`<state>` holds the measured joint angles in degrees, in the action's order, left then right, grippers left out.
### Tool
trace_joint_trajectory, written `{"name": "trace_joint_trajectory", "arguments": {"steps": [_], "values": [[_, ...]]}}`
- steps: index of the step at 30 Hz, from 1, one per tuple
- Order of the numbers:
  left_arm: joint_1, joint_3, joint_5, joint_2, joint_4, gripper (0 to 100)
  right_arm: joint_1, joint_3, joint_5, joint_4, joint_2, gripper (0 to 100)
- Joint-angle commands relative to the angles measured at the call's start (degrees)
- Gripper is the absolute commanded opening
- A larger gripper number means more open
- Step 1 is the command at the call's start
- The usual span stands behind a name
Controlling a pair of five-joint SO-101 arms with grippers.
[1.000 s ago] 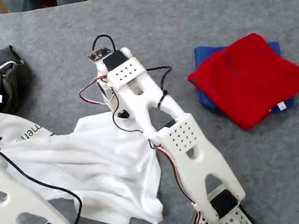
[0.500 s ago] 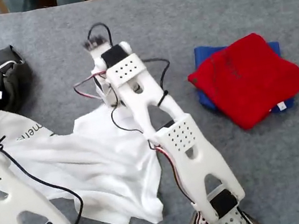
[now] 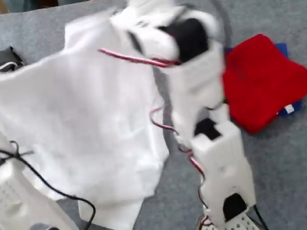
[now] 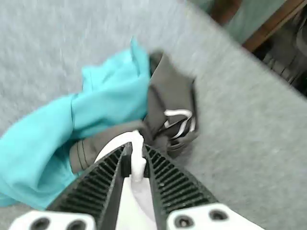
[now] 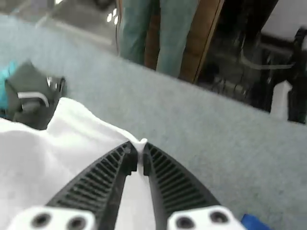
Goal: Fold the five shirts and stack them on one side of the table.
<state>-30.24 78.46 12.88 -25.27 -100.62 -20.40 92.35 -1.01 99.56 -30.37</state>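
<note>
Grey carpet-like worktop [image 3: 304, 172], two white arms based at its near edge. Largest item: a white cotton short-sleeved shirt [image 3: 78, 121], held up off the surface as a broad sheet, its lower hem apparently trailing on the worktop between the arm bases. Right arm [image 3: 195, 84] stands tall at mid-table; left arm [image 3: 15, 203] rises at the left edge. Right of the right arm, a folded red fabric shirt [image 3: 262, 79] lies on a folded blue shirt [image 3: 281, 48], touching, the stack begun. Far left, a crumpled teal shirt [image 4: 57, 134] lies against a crumpled dark grey shirt with pale trim [image 4: 172, 100], both unfolded. Left jaws nearly closed, pinching a fold of the white shirt, above the teal and grey heap. Right jaws likewise narrow, clamped on a white edge. Key relation: the white shirt's upper edge runs left to right between the two pairs of jaws, and the body hangs below them toward the near edge. Judgement: laying it flat calls for both arms to lower together; the right arm is nearer the stack.
</note>
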Motion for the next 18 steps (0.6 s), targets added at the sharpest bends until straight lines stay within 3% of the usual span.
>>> {"name": "trace_joint_trajectory", "arguments": {"steps": [1,5,13,18], "values": [[0.8,-1.5,-0.4,15.6,-0.4,3,2.6,2.9,-0.4,-4.8,11.9,1.4],[0.8,-4.4,-2.6,27.9,-0.4,3,3.8,2.5,-1.4,-13.0,20.3,1.4],[0.2,-8.5,-6.2,48.4,-0.3,3,3.5,2.4,-12.7,-27.4,27.0,1.4],[-1.5,-13.0,-8.4,58.5,-0.3,3,-4.0,2.6,-22.5,-29.3,27.5,1.4]]}}
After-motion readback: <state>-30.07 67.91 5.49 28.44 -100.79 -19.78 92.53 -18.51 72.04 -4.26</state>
